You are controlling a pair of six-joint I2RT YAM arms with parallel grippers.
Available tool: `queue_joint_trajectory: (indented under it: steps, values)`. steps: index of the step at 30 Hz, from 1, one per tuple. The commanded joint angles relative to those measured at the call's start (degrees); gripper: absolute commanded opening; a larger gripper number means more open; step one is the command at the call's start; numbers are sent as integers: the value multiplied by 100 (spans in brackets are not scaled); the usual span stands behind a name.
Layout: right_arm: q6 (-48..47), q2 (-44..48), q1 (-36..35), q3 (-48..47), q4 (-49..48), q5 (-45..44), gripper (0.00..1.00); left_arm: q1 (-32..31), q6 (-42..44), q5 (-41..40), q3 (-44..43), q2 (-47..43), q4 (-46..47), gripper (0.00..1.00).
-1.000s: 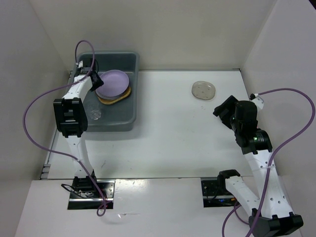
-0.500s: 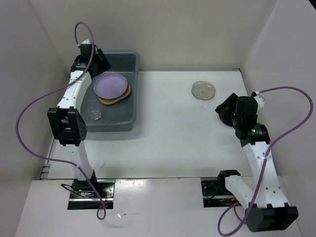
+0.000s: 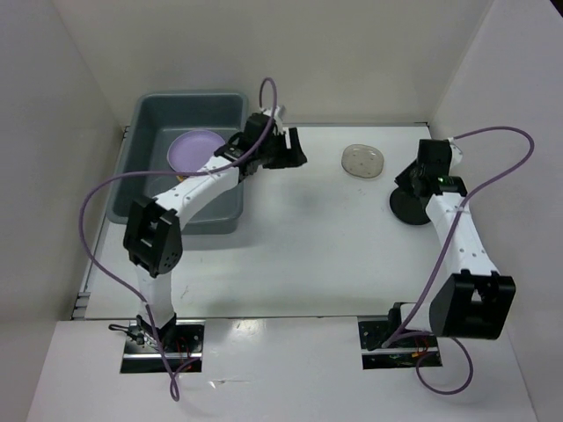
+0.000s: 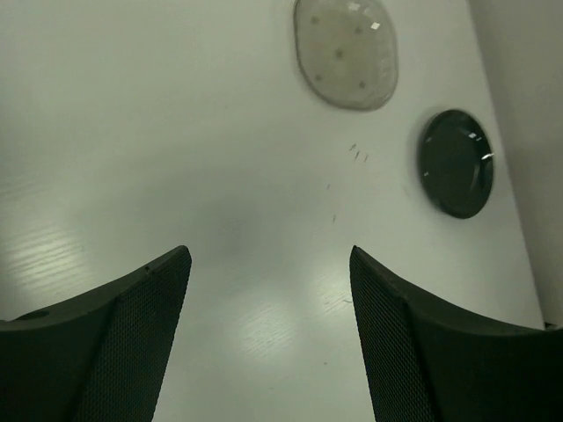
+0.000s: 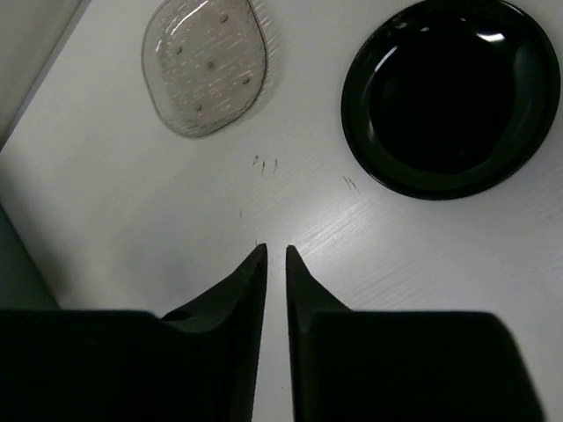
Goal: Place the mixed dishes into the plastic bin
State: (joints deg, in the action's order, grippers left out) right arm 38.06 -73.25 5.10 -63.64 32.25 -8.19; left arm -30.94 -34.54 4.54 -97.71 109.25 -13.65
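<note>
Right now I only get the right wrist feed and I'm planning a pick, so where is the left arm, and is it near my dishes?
Observer: The left end effector hovers over the table between the bin and the clear dish, on the bin side of that dish.
Operator: Is it carrying anything?
Observer: No. In the left wrist view its jaws stand wide open with nothing between them.
Operator: What lies in the bin?
Observer: A lavender plate shows. The left arm covers part of the bin, so I can't vouch for the rest.
</note>
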Motion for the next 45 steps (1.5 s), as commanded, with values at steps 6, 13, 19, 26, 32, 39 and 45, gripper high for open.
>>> queue_joint_trajectory:
  steps: [6,13,19,26,32,39,45]
  values:
    - [-45,-1585,43,-1141,-1009,-113,0,-483,-175,-269,217,816,521,80]
    - [-185,-3228,43,-2257,-1529,-113,0,-483,-334,-128,866,712,574,81]
    - [-238,-4582,43,-3505,-1661,-113,0,-483,-281,-128,1131,597,337,81]
    - [-431,-5874,96,-5305,-1160,-175,0,-483,-281,-189,1255,431,109,81]
    - [-431,-6763,324,-6590,-642,-8,0,-483,-281,-251,1307,430,47,82]
    - [-484,-7501,386,-7347,-202,-8,0,-483,-228,-366,1307,430,-59,82]
    - [-484,-7686,386,-7251,-87,-8,0,-483,-228,-418,1202,483,-59,84]
